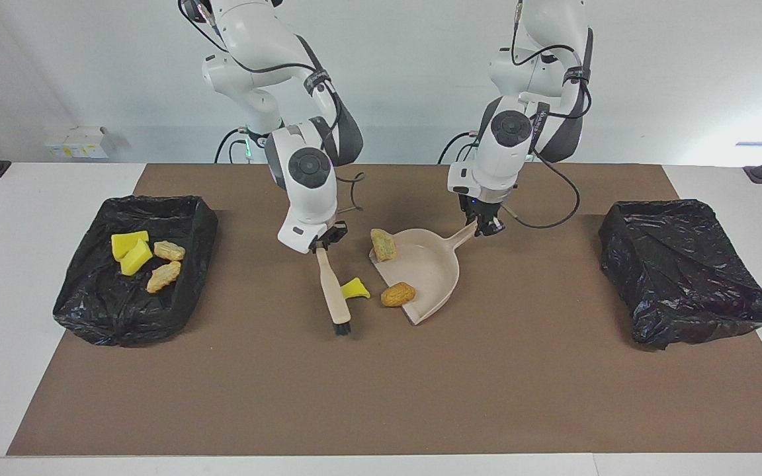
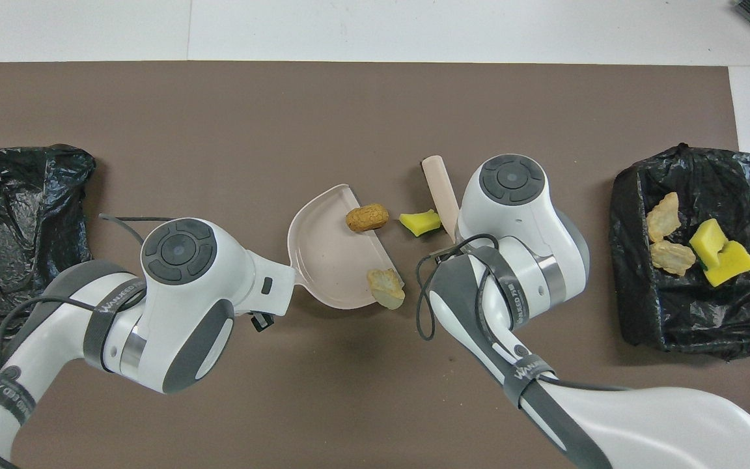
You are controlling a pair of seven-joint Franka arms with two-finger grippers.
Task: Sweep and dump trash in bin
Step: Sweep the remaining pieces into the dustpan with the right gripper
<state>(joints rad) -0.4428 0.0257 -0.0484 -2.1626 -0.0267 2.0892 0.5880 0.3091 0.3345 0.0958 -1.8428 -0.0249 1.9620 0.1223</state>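
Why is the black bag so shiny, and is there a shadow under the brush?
Facing view: the empty bin bag glints with small highlights from the room's light; the brush throws only a faint, soft shadow. Overhead view: the bags' wrinkles gleam too.

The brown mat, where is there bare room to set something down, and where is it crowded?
Bare brown mat runs along the edge farthest from the robots, and between the beige dustpan and the empty black-lined bin. It is crowded mid-mat: the right gripper holds the beige hand brush beside a yellow sponge chunk, and the left gripper holds the dustpan's handle.
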